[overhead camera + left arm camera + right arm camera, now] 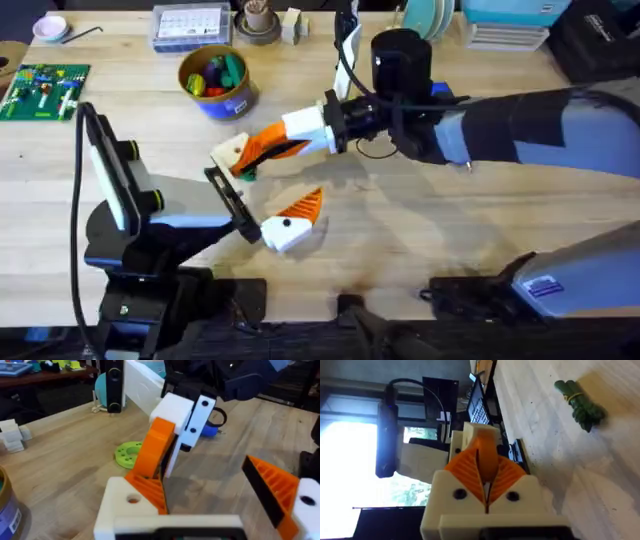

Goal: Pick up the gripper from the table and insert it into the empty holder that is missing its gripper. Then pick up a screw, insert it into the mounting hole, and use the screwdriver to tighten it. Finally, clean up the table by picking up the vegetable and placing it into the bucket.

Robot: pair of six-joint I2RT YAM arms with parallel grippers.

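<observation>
The gripper, a small orange ribbed wedge, is pinched in my right gripper, which is shut on it. Its tip rests against the empty holder, the white mount on one side of my left gripper. My left gripper stands wide open; its other mount carries an orange finger. In the left wrist view the orange gripper leans down onto the holder. The right wrist view shows the gripper between my orange pads. The dark-green vegetable lies on the table, partly hidden under my right gripper. The blue bucket stands behind. A blue object, perhaps the screwdriver, lies behind my right arm.
A lime-green disc lies on the wood near the holder. A black cylinder stands at the back centre. A green circuit board lies at the far left, and a clear box along the back edge.
</observation>
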